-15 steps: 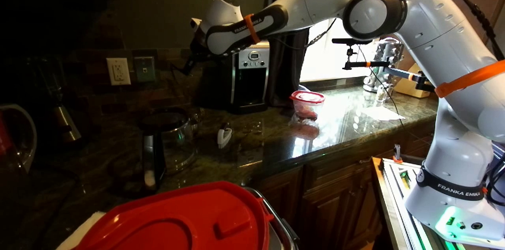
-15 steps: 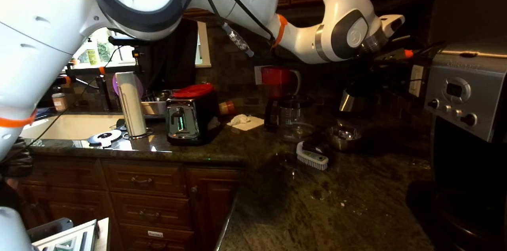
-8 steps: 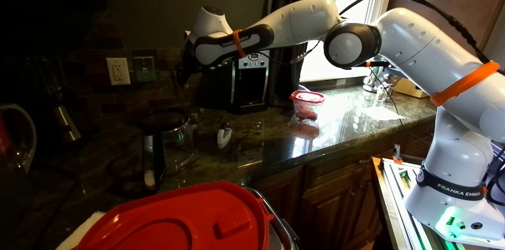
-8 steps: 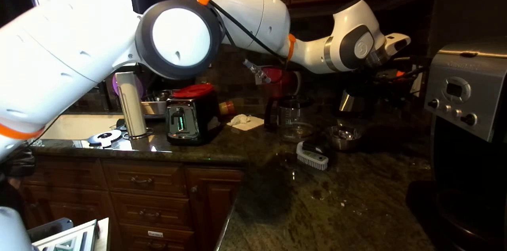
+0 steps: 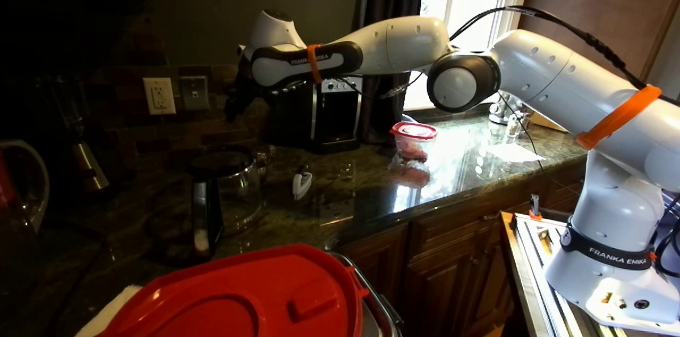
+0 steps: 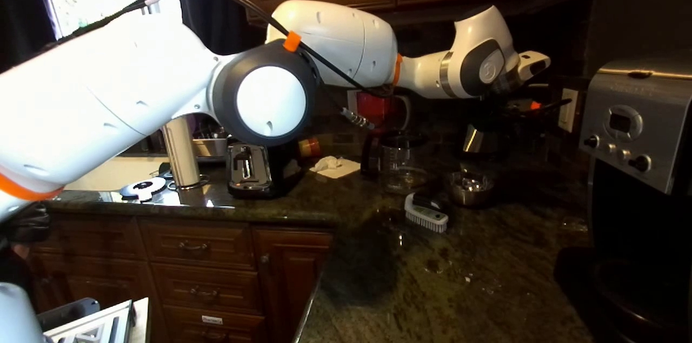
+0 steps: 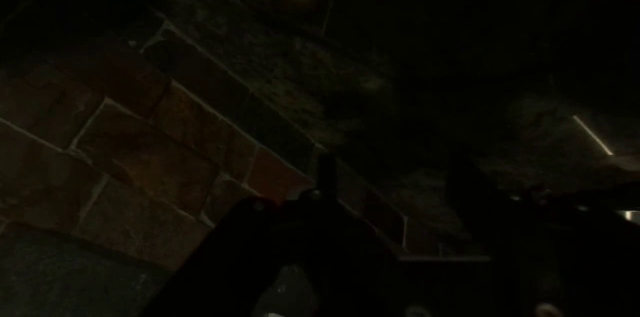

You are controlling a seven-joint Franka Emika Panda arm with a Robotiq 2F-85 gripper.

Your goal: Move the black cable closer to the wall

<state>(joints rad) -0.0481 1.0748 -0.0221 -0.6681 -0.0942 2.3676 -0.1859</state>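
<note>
The black cable (image 5: 102, 244) is seen in an exterior view as a thin, limp, dark line, laid in a loose bend on the table (image 6: 459, 289) at the left, on the near side of the blender (image 5: 93, 175). Little contrast is given by the dark stone beneath it. The end effector (image 7: 392, 172) is held in the air beside the tiled wall (image 7: 150, 152), well apart from the cable; its jaws are spread, and tiles and table are seen through the gap in the wrist view.

Compared with a moment earlier, the arm (image 5: 393, 47) is lowered, its elbow (image 6: 270, 99) most of all, and the end effector is carried down and nearer to the outlet plate (image 5: 159, 96). The base light (image 5: 608, 297), green before, is now whitish. The cable appears unmoved.

The cable's ends are lost in shadow, and its course cannot be followed in the wrist view. In both exterior views the end effector is hard to make out against the dark background. The toaster (image 6: 262, 178) is partly covered by the elbow, and the red lid (image 5: 265, 278) is cut off by the lower edge of an exterior view.
</note>
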